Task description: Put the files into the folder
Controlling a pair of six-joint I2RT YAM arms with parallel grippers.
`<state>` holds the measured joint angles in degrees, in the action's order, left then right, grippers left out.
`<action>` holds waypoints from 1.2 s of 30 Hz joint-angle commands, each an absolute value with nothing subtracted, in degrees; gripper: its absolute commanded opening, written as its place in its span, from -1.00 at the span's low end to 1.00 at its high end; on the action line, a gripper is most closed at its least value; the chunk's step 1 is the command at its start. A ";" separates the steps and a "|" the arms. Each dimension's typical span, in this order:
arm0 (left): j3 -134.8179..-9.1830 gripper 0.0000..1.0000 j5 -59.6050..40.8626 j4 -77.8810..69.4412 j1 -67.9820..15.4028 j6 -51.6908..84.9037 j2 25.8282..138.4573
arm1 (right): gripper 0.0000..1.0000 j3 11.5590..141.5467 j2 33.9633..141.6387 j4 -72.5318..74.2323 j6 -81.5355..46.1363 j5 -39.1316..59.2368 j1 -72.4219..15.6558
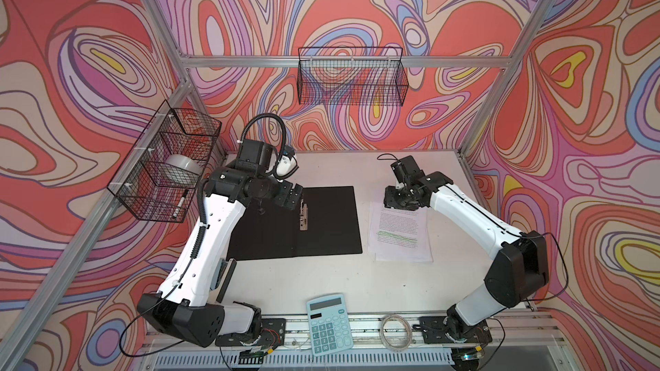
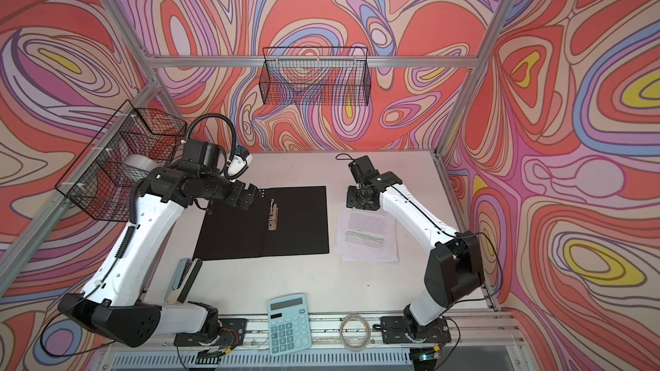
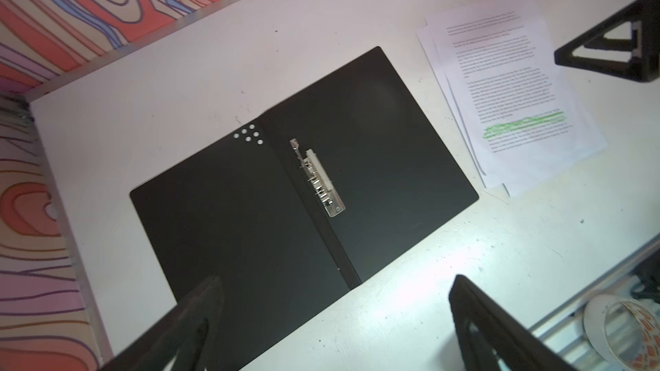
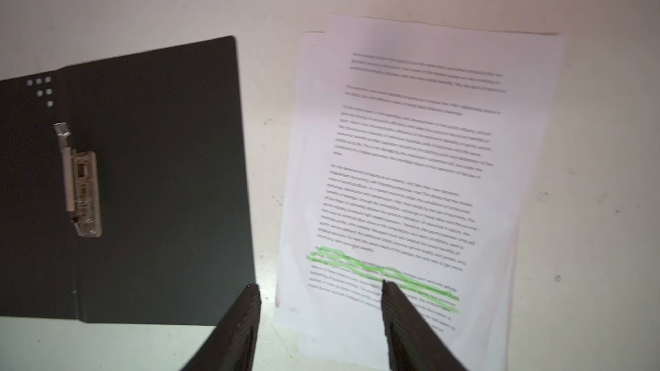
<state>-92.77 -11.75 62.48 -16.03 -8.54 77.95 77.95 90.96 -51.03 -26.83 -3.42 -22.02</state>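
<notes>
The folder [image 1: 328,223] [image 2: 300,226] lies open on the white table, black inside up, with its metal clip [image 1: 303,215] [image 3: 321,180] beside the spine. The files [image 1: 400,233] [image 2: 368,237] are a loose stack of printed white sheets with one green-highlighted passage, lying just right of the folder. My left gripper [image 1: 291,197] [image 3: 335,283] hangs open above the folder's far edge near the spine, holding nothing. My right gripper [image 1: 400,202] [image 4: 319,289] stands open over the far end of the files [image 4: 410,173], one finger over the paper, the other over the bare strip beside the folder [image 4: 160,173].
A teal calculator [image 1: 330,322] and a coil of clear tape [image 1: 393,330] lie at the table's front edge. A wire basket [image 1: 164,162] with a tape roll and a marker hangs on the left wall, another wire basket [image 1: 351,76] on the back wall.
</notes>
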 commanded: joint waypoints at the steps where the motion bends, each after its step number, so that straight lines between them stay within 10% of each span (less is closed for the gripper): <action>1: -93.87 0.99 -16.26 64.51 -17.15 -6.80 79.19 | 0.16 75.00 89.15 -53.61 -26.72 -3.88 -18.37; 36: -97.11 0.99 -28.04 50.48 -31.20 3.46 102.89 | 0.11 66.86 106.72 -35.69 -18.32 27.06 14.13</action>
<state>-98.43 -28.03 50.94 -30.83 3.27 103.20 66.52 105.12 -37.87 -19.66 22.39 13.41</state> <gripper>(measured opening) 0.996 0.559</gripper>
